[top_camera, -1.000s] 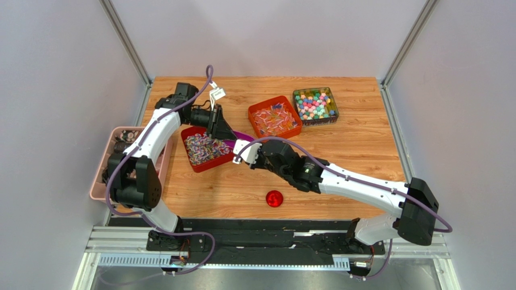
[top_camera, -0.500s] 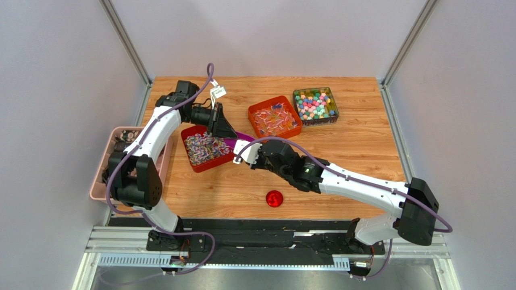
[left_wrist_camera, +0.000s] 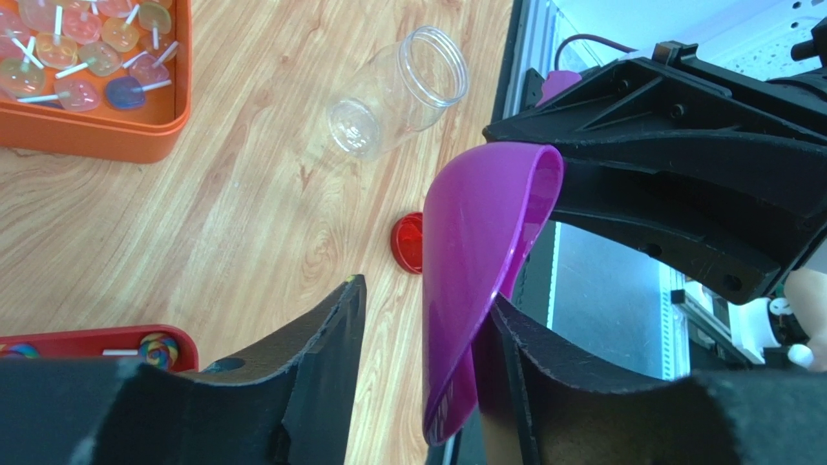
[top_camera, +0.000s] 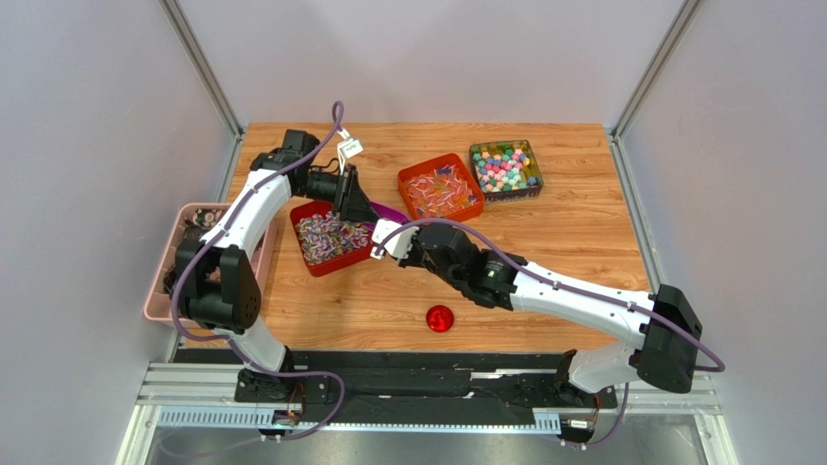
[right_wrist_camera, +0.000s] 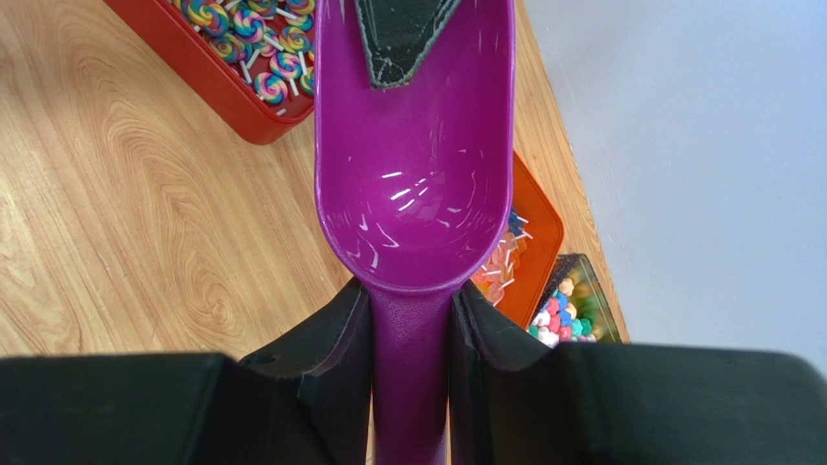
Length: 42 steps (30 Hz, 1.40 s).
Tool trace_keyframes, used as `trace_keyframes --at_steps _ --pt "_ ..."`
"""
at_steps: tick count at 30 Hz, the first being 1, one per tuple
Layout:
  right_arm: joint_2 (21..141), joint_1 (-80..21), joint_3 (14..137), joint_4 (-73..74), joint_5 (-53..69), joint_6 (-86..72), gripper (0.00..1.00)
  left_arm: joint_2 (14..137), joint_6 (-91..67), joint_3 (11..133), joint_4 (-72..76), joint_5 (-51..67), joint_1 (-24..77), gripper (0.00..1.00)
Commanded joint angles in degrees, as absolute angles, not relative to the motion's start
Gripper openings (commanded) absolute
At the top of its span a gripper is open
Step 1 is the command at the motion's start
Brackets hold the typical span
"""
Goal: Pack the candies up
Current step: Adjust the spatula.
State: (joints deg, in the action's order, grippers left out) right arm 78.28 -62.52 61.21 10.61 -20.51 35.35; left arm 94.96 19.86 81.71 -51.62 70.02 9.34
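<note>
left gripper (left_wrist_camera: pixel 427 302) stood spread when i looked, its jaws either side of the front wall of the purple scoop (right_wrist_camera: pixel 413 174). one finger (right_wrist_camera: pixel 398 34) sat inside the bowl and the other sat outside it. through the left wrist camera the scoop leaned on one finger with a clear gap to the other, so i read no pinch there. right gripper (right_wrist_camera: pixel 410 295) was clamped on the scoop's handle, a finger pressed to each side.

both met over the desk (top_camera: pixel 582 223) left of centre, just right of the red tray (top_camera: pixel 313 269). the candies (top_camera: pixel 328 237), swirl lollipops on white sticks, lay heaped in that tray. farther back and to the right, an orange tray (top_camera: pixel 401 179) held flat lollipops (top_camera: pixel 442 192). just right of it, a clear box (top_camera: pixel 536 182) held small star-shaped sweets (top_camera: pixel 503 170) in mixed colours.

a clear jar (left_wrist_camera: pixel 398 92) stood upright on the desk, mouth open. i saw it only through the left wrist camera and could not find it from above. the round red lid (top_camera: pixel 440 318) lay near the front edge at centre, well apart from the trays. a pink bin (top_camera: pixel 153 291) sat at the desk's left edge, holding dark things i could not make out.
</note>
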Motion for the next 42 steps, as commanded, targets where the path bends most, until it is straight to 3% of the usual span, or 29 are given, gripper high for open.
trace_keyframes --at_steps 1,9,10,13,16,17,20,27,42 --pt "78.84 -63.63 64.07 7.12 -21.62 34.54 0.00 95.19 21.27 82.71 -51.33 72.07 9.58 0.46" --pt "80.68 -64.86 64.51 6.77 -22.50 34.54 0.00 95.19 21.36 82.70 -51.33 72.16 10.20 0.24" --pt "80.68 -64.95 64.60 6.68 -22.50 34.54 0.00 95.19 21.36 82.71 -51.33 72.07 10.20 0.14" --pt "80.68 -65.04 64.60 6.77 -22.76 34.63 0.00 95.10 21.45 82.62 -51.33 72.07 10.28 0.00" --pt "80.51 -65.04 64.51 7.64 -22.24 34.98 0.13 94.83 21.45 82.62 -51.42 72.42 10.28 0.00" --pt "80.33 -65.04 64.51 7.99 -21.89 35.07 0.22 94.75 21.53 82.62 -51.33 72.68 10.28 0.00" --pt "79.19 -65.13 63.99 8.70 -20.66 35.16 0.33 94.66 22.06 82.53 -51.77 73.30 10.20 0.00" --pt "76.64 -64.86 63.37 9.58 -18.02 34.45 0.40 95.36 22.50 82.79 -52.29 73.74 10.20 0.00" --pt "78.48 -64.16 64.95 9.49 -19.16 33.49 0.40 94.92 23.73 81.92 -51.95 69.61 11.42 0.00"
